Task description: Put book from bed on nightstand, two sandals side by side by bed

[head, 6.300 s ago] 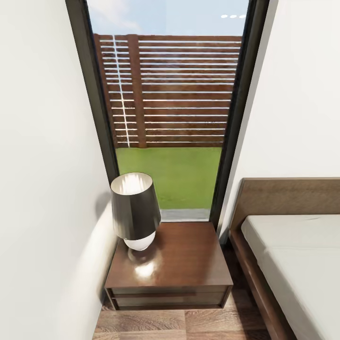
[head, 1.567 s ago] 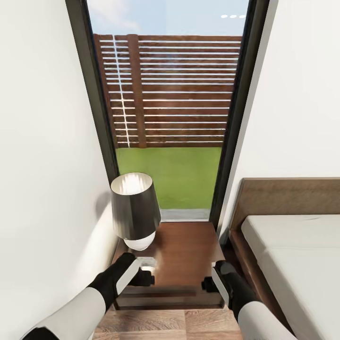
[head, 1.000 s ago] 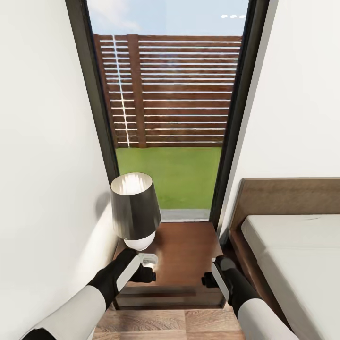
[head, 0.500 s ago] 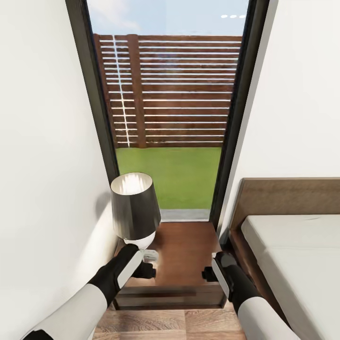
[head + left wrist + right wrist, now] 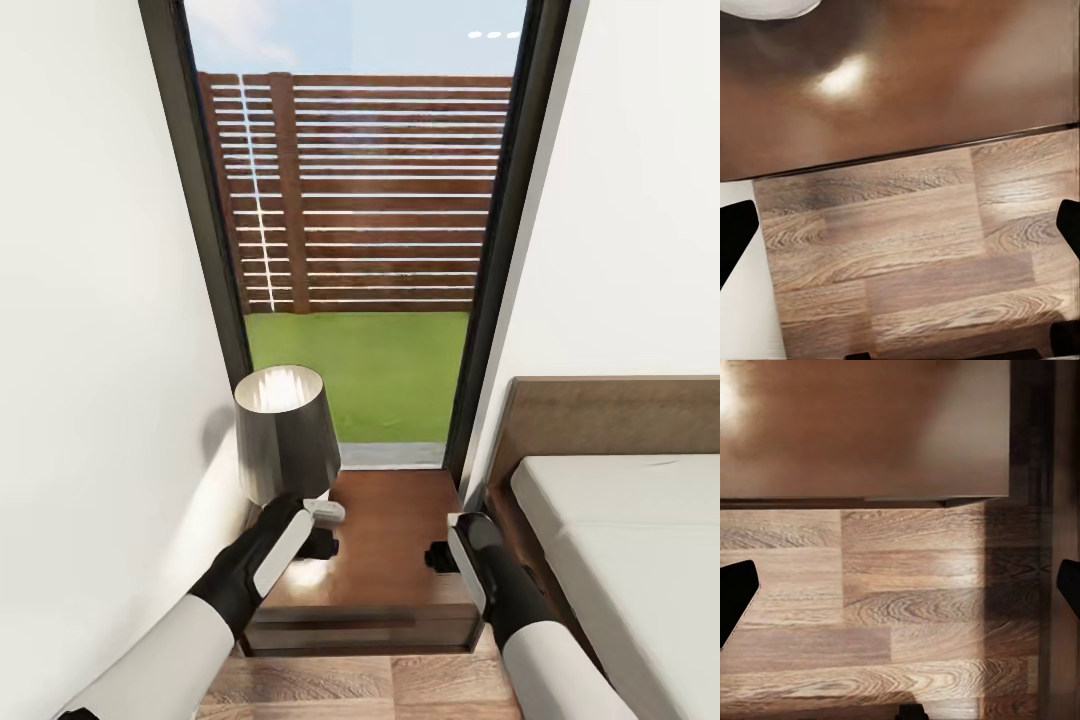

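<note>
Both the left gripper (image 5: 325, 530) and right gripper (image 5: 440, 556) hung open and empty over the nightstand (image 5: 385, 560) at lower centre, bearing no book; placement seemingly remained outstanding.

Overall light: bright, even daylight through the tall window (image 5: 360, 250).
Glare: a soft white highlight on the glossy nightstand (image 5: 385, 560) top, repeated in the left wrist view (image 5: 844, 75); the lamp (image 5: 285, 435) shade's inner rim glows.
Shadows: faint grey lamp shadow on the left wall (image 5: 100, 350); a dark band on the floor (image 5: 907, 607) beside the bed frame.
Sharpness: wrist views soft, nightstand surface blurred; head view mildly smeared.
Distortion: window frame verticals splay outward.
</note>
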Tool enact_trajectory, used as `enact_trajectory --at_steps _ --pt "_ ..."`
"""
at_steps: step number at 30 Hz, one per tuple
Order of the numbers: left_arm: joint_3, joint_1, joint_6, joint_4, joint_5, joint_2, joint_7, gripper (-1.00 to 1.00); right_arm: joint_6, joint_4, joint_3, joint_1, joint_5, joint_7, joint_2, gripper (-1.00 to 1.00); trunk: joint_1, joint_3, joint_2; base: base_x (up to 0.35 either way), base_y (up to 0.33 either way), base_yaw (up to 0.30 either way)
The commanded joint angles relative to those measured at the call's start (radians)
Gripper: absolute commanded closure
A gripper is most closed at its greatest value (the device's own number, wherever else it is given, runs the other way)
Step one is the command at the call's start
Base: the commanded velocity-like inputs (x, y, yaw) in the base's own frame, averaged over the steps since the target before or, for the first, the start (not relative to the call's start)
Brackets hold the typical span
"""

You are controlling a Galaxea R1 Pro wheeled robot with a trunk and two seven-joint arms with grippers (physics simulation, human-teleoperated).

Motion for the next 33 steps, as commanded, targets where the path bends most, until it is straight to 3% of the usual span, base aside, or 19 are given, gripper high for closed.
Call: enact_trajectory --at_steps 1,7,10,21,24,33 --pt "-0.002 -0.001 0.002 -0.001 0.010 0.000 0.011 -1.00 0.005 -0.001 0.001 -0.001 -0.001 -0.003 0.000 -1.00 0.000 -0.001 -0.001 0.000 0.000 0.000" --pt "-0.002 -0.001 0.029 -0.044 0.021 -0.024 0.051 -1.00 0.037 -0.068 0.008 0.001 -0.005 -0.001 0.003 -1.00 0.000 -0.001 -0.001 0.000 0.000 0.000" --pt "-0.002 -0.001 0.040 -0.076 0.025 -0.035 0.085 -1.00 0.051 -0.102 0.032 0.003 -0.007 0.000 0.010 -1.00 0.000 -0.001 -0.001 0.000 0.000 0.000" --pt "-0.002 0.008 0.065 -0.207 0.028 -0.043 0.140 -1.00 0.080 -0.208 0.086 0.012 -0.009 -0.002 0.017 -1.00 0.000 -0.001 -0.001 0.000 0.000 0.000" --pt "-0.002 0.015 0.065 -0.261 0.028 -0.044 0.158 -1.00 0.080 -0.271 0.093 0.029 -0.009 -0.004 0.017 -1.00 0.000 -0.001 -0.001 0.000 0.000 0.000" --pt "-0.004 0.049 0.065 -0.318 0.044 -0.046 0.188 -1.00 0.080 -0.399 0.112 0.104 -0.007 -0.006 0.020 -1.00 0.000 -0.001 -0.001 0.000 0.000 0.000"
